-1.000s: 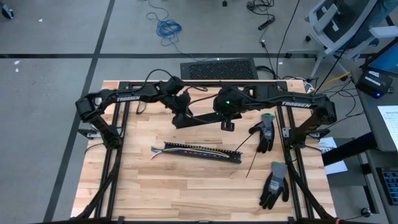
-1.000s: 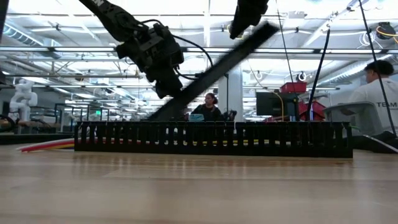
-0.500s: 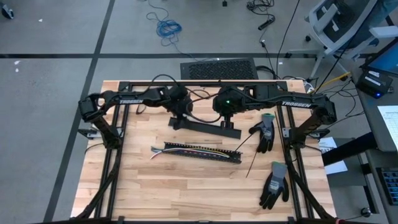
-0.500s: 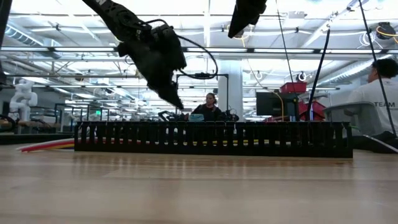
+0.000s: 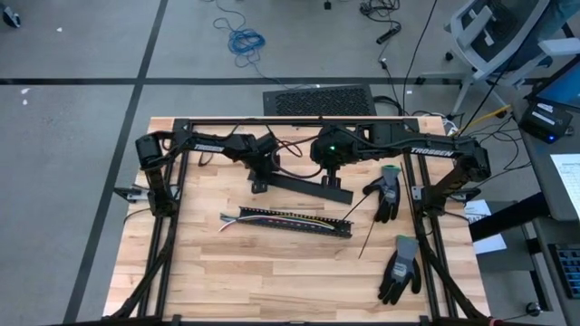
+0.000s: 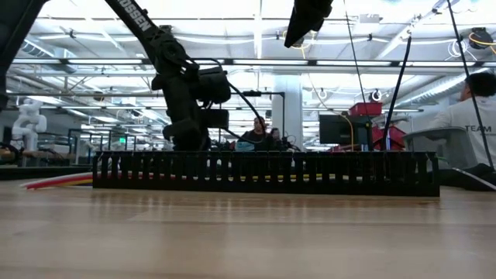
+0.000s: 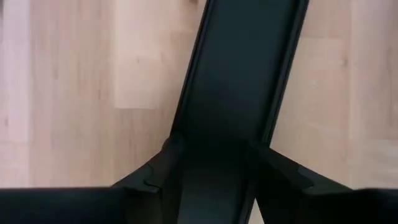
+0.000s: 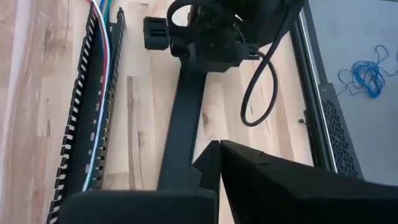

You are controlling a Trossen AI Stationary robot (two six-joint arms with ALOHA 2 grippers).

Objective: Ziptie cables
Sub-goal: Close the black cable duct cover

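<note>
Slanting over the wooden table [image 5: 272, 272], one long black strip [image 5: 299, 184] — a cover-like bar — is gripped at both ends: the left gripper [image 5: 259, 174] is closed around its end toward nine o'clock, and the right gripper [image 5: 332, 186] is clenched on its end toward three o'clock. In the left wrist view the strip [image 7: 242, 93] is seen running straight out from between two dark fingers [image 7: 161, 174] that clasp its edges against the table. In the right wrist view the same strip [image 8: 183, 124] stretches from the right gripper's own fingers [image 8: 208, 165] toward the left gripper [image 8: 214, 37] at its far end.

One slotted black cable duct [image 5: 290, 221] is placed just toward six o'clock of the strip, apart from it. One bundle of cables [image 5: 231, 218] is laid inside the duct, with coloured ends fanning out past its nine-o'clock end; in the low view red and yellow strands [image 6: 58, 181] are seen beside the duct wall [image 6: 263, 172].

Two dark work gloves are counted — one [image 5: 387, 193] at three o'clock of the strip, the other [image 5: 400, 267] toward five o'clock. Two thin black zip-ties [image 5: 367, 237] lie between duct and gloves.
</note>
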